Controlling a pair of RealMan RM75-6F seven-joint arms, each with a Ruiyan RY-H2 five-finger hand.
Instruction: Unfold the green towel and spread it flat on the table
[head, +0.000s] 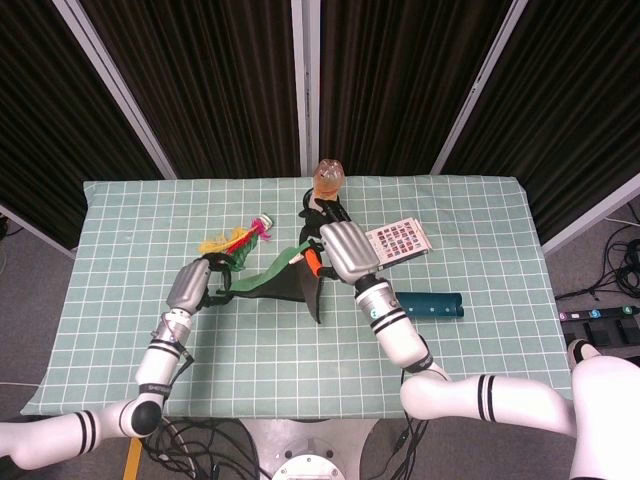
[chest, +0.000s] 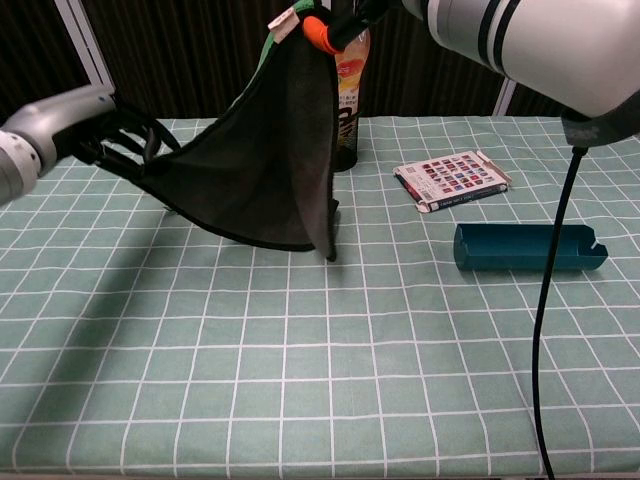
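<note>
Holding the green towel (chest: 255, 175) aloft between them: left hand (chest: 95, 125) grips one corner, right hand (head: 345, 250) pinches another above the table (chest: 330, 390). Risks: a corner slipping loose, or hanging cloth sweeping the bottle (head: 328, 180) over.

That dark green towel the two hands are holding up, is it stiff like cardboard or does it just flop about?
Probably floppy: the towel sags in a curve between the left hand and the right hand, and one corner hangs loose towards the table. It looks light, since fingertip holds seem enough to lift it. It would likely crumple if let go.
</note>
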